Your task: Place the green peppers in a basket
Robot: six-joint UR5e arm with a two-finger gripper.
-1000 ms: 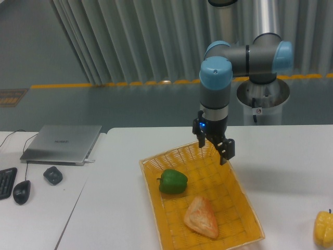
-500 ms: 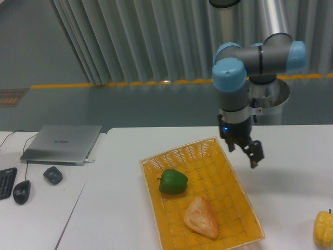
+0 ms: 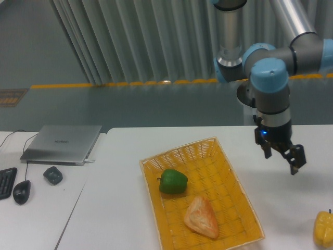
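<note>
The green pepper (image 3: pixel 173 181) lies inside the yellow-orange wicker basket (image 3: pixel 237 194), in its far left part, next to a tan triangular pastry (image 3: pixel 201 217). My gripper (image 3: pixel 283 158) hangs over the white table to the right of the basket, well apart from the pepper. Its fingers (image 3: pixel 294 160) stand spread and hold nothing.
A yellow ridged pepper (image 3: pixel 323 228) sits at the right edge of the table. A closed laptop (image 3: pixel 62 142), a small dark object (image 3: pixel 53 175), a mouse (image 3: pixel 21 191) and a keyboard corner (image 3: pixel 5 183) lie on the left table.
My gripper has moved to the right, from above the basket's far edge to over the bare table beyond its right rim. The pepper and pastry have not moved.
</note>
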